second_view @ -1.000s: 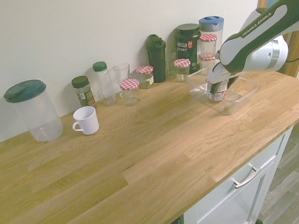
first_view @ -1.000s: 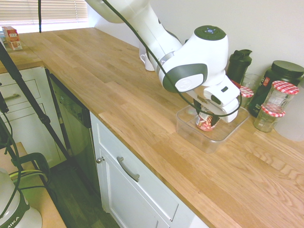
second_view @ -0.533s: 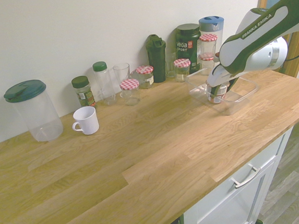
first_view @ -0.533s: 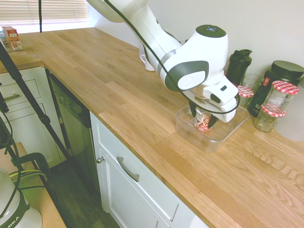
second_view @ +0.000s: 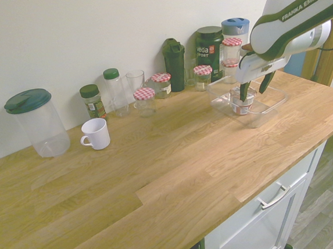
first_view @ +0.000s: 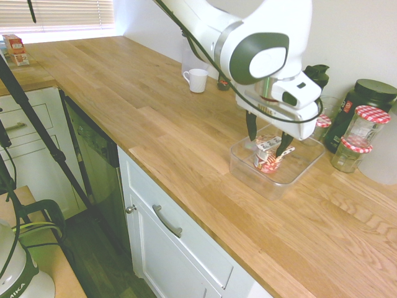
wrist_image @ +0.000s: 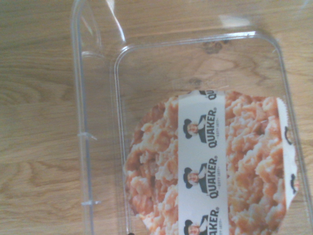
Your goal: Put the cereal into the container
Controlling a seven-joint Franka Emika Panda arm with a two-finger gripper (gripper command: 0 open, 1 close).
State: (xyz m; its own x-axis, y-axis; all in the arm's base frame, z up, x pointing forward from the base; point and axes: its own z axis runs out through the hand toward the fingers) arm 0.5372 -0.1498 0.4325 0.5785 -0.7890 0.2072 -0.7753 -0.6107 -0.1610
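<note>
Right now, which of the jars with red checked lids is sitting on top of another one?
The upper jar beside the black tub; the others all stand on the counter.

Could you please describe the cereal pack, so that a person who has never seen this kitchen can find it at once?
On the wooden worktop stands a clear, shallow, square tub. The cereal is the small red-and-white cup inside it, below the open pincer. Unlike the glass jars nearby, it has a printed QUAKER lid, not a red-checked one.
</note>
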